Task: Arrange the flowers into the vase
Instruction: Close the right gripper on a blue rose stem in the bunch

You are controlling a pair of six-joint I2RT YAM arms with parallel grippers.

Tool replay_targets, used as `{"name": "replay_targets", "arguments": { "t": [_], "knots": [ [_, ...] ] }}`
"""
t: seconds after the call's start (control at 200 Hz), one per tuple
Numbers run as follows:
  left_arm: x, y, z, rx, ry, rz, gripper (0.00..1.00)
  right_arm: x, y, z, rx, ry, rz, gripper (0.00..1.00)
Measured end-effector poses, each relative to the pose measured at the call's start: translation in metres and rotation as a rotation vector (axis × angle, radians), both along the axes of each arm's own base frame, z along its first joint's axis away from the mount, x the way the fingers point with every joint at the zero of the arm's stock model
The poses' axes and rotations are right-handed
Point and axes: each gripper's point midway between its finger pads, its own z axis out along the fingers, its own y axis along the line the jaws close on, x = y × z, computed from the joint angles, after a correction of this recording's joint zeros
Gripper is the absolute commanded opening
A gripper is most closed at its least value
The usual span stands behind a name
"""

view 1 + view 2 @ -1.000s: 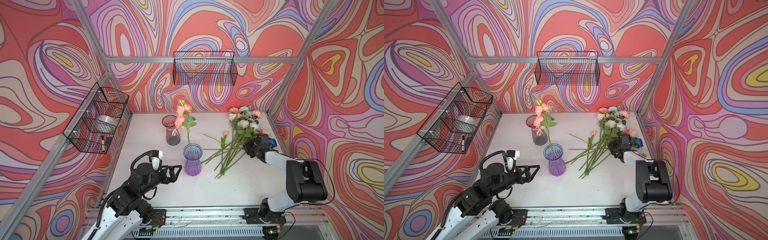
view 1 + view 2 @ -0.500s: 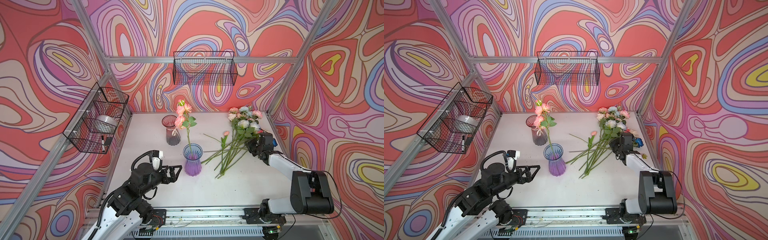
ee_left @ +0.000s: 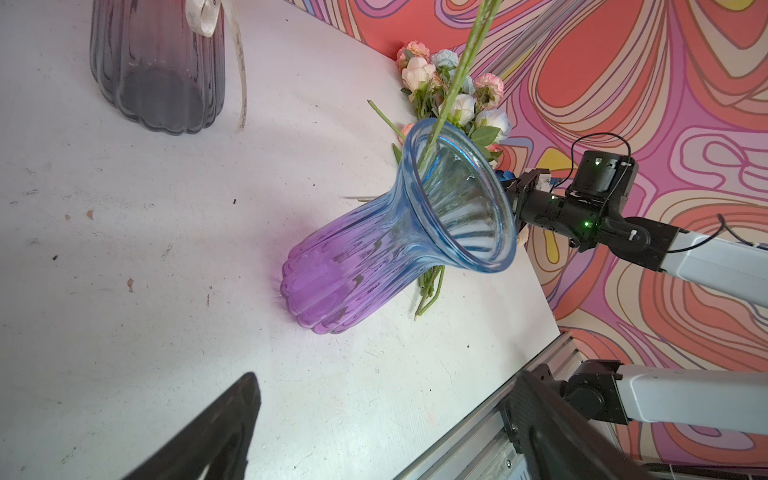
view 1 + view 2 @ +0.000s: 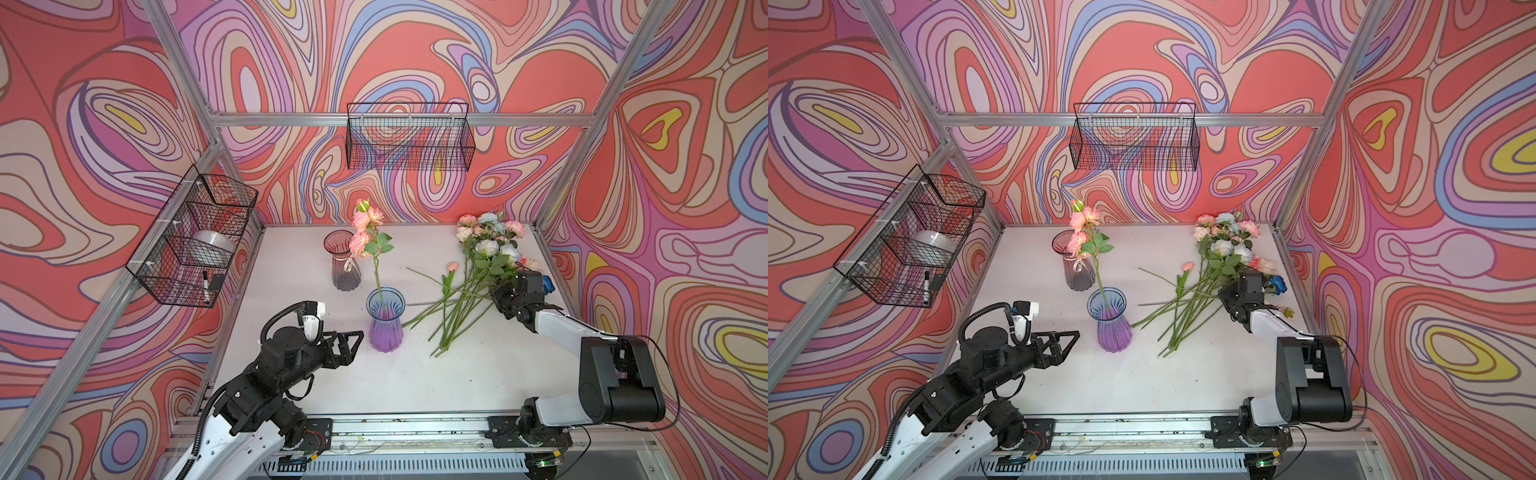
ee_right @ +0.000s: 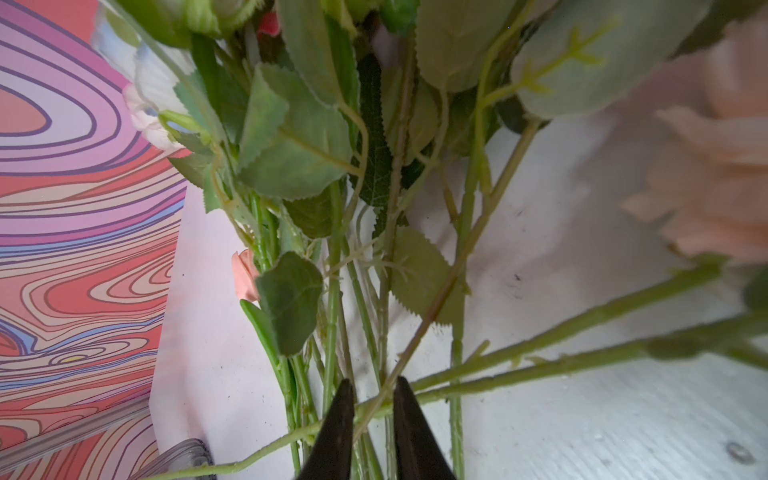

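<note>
From my seat I saw the left gripper (image 4: pixel 355 338) hanging just left of the blue-and-purple vase (image 4: pixel 384 324), its jaws spread wide, holding nothing and clear of the glass. That vase stood upright near the middle of the white table (image 4: pixel 415 382). One pink spray (image 4: pixel 365 226) was already in it, its stem leaning out over the rim toward the back wall. A smoky dark vase (image 4: pixel 344 266) stood just behind it and to the left. The rest of the flowers (image 4: pixel 473 286) lay in a loose heap on the table to the right of the blue-and-purple vase. Their pink, cream and pale blue heads pointed toward the back right corner, and their cut ends fanned toward the front. A single pink bud (image 4: pixel 452 266) lay at the heap's left edge, and a dark blue bloom (image 4: pixel 547 286) sat beside the right arm near the table's right edge. The right gripper (image 5: pixel 374 409) was down among the stems of the heap. Through the right wrist camera I saw its two black fingertips (image 5: pixel 338 419) drawn nearly together, with thin green stems at and beyond the narrow gap. I could not tell how many stems, if any, it had between them.
</note>
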Motion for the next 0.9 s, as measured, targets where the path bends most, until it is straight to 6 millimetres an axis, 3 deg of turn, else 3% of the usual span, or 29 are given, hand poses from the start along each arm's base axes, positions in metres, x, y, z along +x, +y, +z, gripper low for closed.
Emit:
{"name": "replay_targets", "arguments": {
  "t": [0.22, 0.466, 0.631, 0.791, 0.901],
  "knots": [
    [0.000, 0.000, 0.000, 0.000, 0.000, 0.000, 0.96, 0.000, -0.003, -0.006, -0.015, 0.016, -0.007, 0.18],
    [0.000, 0.000, 0.000, 0.000, 0.000, 0.001, 0.96, -0.002, -0.005, -0.026, -0.029, 0.066, -0.013, 0.19],
    [0.000, 0.000, 0.000, 0.001, 0.001, 0.001, 0.96, 0.001, -0.006, -0.031, -0.032, 0.080, -0.011, 0.11],
    [0.000, 0.000, -0.001, 0.002, 0.003, 0.001, 0.96, 0.004, -0.006, -0.028, -0.035, 0.070, -0.008, 0.02],
    [0.000, 0.000, -0.001, 0.003, 0.003, 0.001, 0.96, 0.003, -0.006, -0.009, -0.041, 0.030, -0.004, 0.00]
  ]
}}
